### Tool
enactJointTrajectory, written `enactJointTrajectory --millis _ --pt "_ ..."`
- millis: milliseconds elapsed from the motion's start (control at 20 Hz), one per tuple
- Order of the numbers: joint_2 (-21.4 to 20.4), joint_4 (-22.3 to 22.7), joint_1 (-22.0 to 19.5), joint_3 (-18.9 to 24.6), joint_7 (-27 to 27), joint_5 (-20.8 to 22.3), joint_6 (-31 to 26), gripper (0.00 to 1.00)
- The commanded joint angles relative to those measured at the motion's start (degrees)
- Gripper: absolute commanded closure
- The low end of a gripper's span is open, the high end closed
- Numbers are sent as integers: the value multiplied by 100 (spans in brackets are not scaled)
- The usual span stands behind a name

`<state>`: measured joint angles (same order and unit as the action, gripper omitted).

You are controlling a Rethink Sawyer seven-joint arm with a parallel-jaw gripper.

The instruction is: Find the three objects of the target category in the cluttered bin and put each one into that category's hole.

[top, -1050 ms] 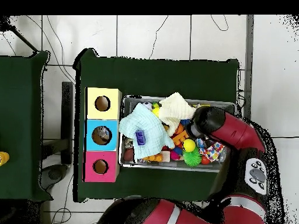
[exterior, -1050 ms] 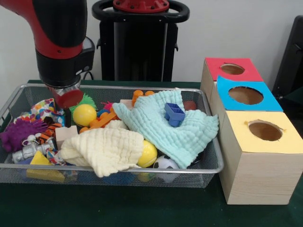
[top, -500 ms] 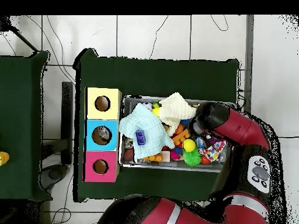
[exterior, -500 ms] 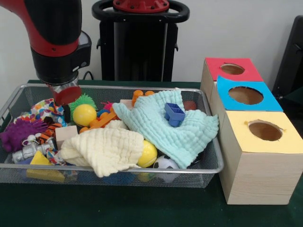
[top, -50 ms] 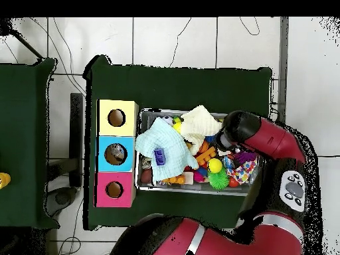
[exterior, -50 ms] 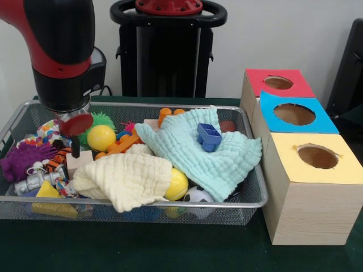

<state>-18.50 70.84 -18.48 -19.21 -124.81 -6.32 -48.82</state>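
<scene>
A wire mesh bin (exterior, -50 ms: 249, 201) (top, -50 ms: 142, 133) holds a heap of toys and two cloths. A mint cloth (exterior, -50 ms: 198, 153) (top, -50 ms: 163, 143) carries a blue square frame piece (exterior, -50 ms: 209, 136) (top, -50 ms: 159, 156). A cream cloth (exterior, -50 ms: 122, 178) (top, -50 ms: 201, 123) half covers a yellow ball (exterior, -50 ms: 177, 184). Another yellow ball (exterior, -50 ms: 101, 137) lies beside a green spiky ball (exterior, -50 ms: 104, 119). My gripper (exterior, -50 ms: 75, 144) (top, -50 ms: 224, 141) hangs low over the bin's left part, just above a wooden block (exterior, -50 ms: 79, 161) and a tiger toy (exterior, -50 ms: 57, 161). It holds nothing.
Three wooden boxes stand right of the bin, each with a round hole: red (exterior, -50 ms: 278, 83) (top, -50 ms: 114, 189), blue (exterior, -50 ms: 295, 113) (top, -50 ms: 115, 154), yellow (exterior, -50 ms: 317, 156) (top, -50 ms: 116, 117). A purple spiky toy (exterior, -50 ms: 20, 160), a silver toy (exterior, -50 ms: 34, 181) and orange linked pieces (exterior, -50 ms: 122, 144) crowd the bin.
The arm has shifted left in the front view. The toys and cloths lie as before.
</scene>
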Motion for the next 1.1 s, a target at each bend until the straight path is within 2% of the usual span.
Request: enactJointTrajectory --millis 50,300,650,1100 --pt "131 -254 -251 135 60 361 -940 0" --pt "-161 81 -413 79 401 551 -971 0" --pt "-291 621 -562 197 398 781 -565 0" --pt "-14 1092 -686 583 32 690 133 0"
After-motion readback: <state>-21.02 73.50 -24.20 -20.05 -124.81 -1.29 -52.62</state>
